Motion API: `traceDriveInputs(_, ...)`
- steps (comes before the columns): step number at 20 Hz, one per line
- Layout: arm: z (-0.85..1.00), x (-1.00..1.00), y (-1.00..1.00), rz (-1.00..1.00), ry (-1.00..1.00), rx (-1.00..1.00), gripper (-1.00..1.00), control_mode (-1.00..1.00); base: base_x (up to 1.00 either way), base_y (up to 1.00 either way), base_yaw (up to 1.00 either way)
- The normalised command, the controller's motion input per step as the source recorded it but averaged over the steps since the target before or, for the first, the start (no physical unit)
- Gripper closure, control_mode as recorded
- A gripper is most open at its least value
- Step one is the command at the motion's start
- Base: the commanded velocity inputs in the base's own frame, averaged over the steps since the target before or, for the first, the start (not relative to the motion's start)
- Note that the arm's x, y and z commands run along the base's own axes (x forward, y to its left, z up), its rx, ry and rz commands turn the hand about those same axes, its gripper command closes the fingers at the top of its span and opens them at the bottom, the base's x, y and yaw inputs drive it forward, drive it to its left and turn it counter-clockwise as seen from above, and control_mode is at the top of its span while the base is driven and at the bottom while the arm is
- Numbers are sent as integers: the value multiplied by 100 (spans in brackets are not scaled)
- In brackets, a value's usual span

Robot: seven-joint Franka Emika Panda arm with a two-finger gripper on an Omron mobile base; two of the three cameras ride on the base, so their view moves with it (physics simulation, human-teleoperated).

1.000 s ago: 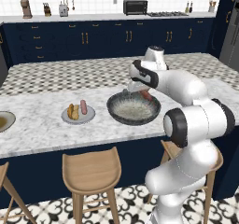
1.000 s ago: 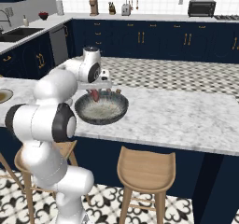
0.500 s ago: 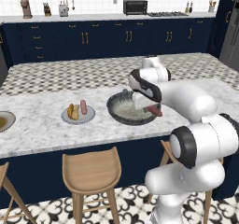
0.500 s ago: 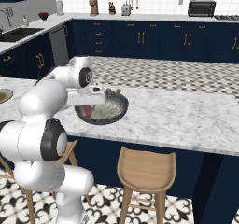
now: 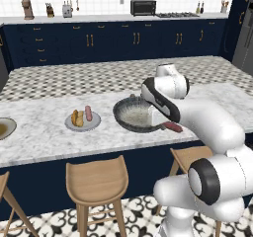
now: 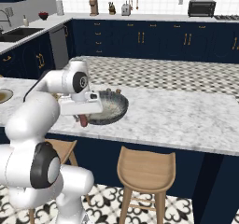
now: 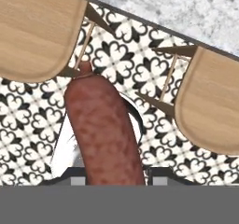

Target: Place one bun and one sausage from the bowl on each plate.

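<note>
A pinkish-red sausage [image 7: 103,129] is clamped between the narrowed fingers of the gripper [image 5: 174,128], past the near rim of the wide dark-grey bowl [image 5: 123,120].

Its long axis runs straight out from the fingers. The plain light grey plate [image 5: 70,124], already loaded, lies to the left; the brownish-centred plate [image 5: 6,127] lies further left, cut by the frame. The fingertips are hidden.

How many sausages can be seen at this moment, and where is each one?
2. One sausage lies on the light grey plate beside a bun. The other sausage is held in the gripper at the counter's front edge, near the bowl. More may be hidden inside the bowl.
</note>
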Motion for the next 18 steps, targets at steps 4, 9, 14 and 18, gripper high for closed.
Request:
traceDriveInputs(4, 0, 0, 0, 0, 0, 0, 100, -100, 0, 0, 0)
traceDriveInputs(9, -1, -5, 0, 0, 0, 0, 100, 100, -10, 4, 0)
traceDriveInputs(14, 0, 0, 0, 0, 0, 0, 100, 100, -53, 77, 0)
traceDriveInputs(18, 0, 0, 0, 0, 0, 0, 100, 100, -8, 100, -2)
